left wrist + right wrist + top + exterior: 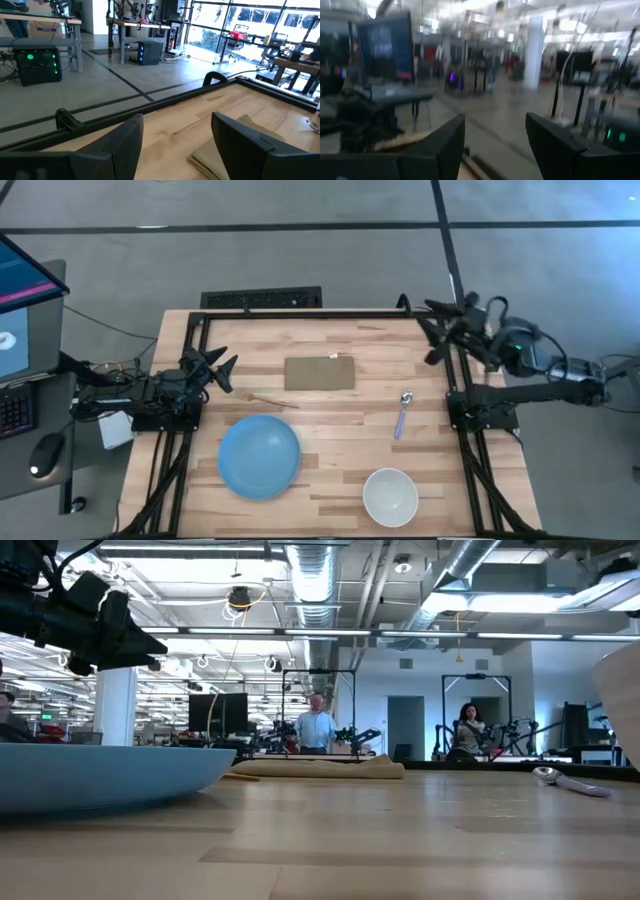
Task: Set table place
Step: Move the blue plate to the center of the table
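The blue plate (260, 456) lies flat on the table's near left part; its rim fills the low view's left (100, 775). The white bowl (390, 495) stands near the near right edge. The lilac-handled spoon (402, 415) lies right of centre and shows in the low view (565, 780). The thin gold fork (270, 401) lies just beyond the plate. My left gripper (222, 370) hovers open at the table's left edge, above the fork's far left (175, 140). My right gripper (432, 330) is open, raised over the far right corner (495, 140).
A flat brown rectangle (320, 373) lies at the table's far centre, seen folded in the left wrist view (235, 145) and low view (320, 768). The black frame (300, 313) edges the table. People stand in the room behind (316, 725). A monitor (25, 300) sits left.
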Controlling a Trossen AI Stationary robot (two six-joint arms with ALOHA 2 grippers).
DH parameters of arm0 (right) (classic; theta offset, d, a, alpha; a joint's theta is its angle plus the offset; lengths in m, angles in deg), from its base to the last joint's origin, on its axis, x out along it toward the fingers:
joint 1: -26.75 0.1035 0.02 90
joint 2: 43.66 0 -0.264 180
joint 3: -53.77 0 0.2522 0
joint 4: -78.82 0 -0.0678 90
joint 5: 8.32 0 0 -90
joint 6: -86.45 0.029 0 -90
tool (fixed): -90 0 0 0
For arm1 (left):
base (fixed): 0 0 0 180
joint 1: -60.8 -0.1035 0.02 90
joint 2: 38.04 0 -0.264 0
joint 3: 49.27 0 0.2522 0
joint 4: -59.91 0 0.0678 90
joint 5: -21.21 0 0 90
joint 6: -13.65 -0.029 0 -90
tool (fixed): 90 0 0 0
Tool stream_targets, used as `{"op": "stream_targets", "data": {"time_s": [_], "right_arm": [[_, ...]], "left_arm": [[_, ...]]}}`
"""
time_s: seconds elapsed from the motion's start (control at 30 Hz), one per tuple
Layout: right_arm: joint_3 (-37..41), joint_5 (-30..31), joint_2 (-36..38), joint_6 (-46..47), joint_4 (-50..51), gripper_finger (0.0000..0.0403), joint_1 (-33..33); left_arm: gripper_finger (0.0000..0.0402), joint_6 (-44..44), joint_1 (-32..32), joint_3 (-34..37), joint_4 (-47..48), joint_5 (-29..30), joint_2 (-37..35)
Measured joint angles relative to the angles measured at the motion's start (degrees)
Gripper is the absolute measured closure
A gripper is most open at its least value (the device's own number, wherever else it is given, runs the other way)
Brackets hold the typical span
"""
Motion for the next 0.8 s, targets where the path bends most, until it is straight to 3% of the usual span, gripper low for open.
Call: {"op": "stream_targets", "data": {"time_s": [0.2, 0.37, 0.63, 0.8], "right_arm": [[-14.0, -1.3, -15.9, 6.0, 11.8, 0.0168, 0.5], [-20.1, -1.7, -26.6, 6.1, 12.2, 0.0168, 2.2], [-23.3, -1.9, -39.9, 13.0, 12.3, 0.0168, 5.6], [-23.4, -10.0, -47.7, 20.8, 11.4, 0.0168, 7.2]], "left_arm": [[0.0178, 0.0, 0.0, 0.0, 0.0, 0.0, 0.0], [0.0178, 0.0, 0.0, 0.0, 0.0, 0.0, 0.0], [0.0178, 0.0, 0.0, 0.0, 0.0, 0.0, 0.0], [0.0178, 0.0, 0.0, 0.0, 0.0, 0.0, 0.0]]}}
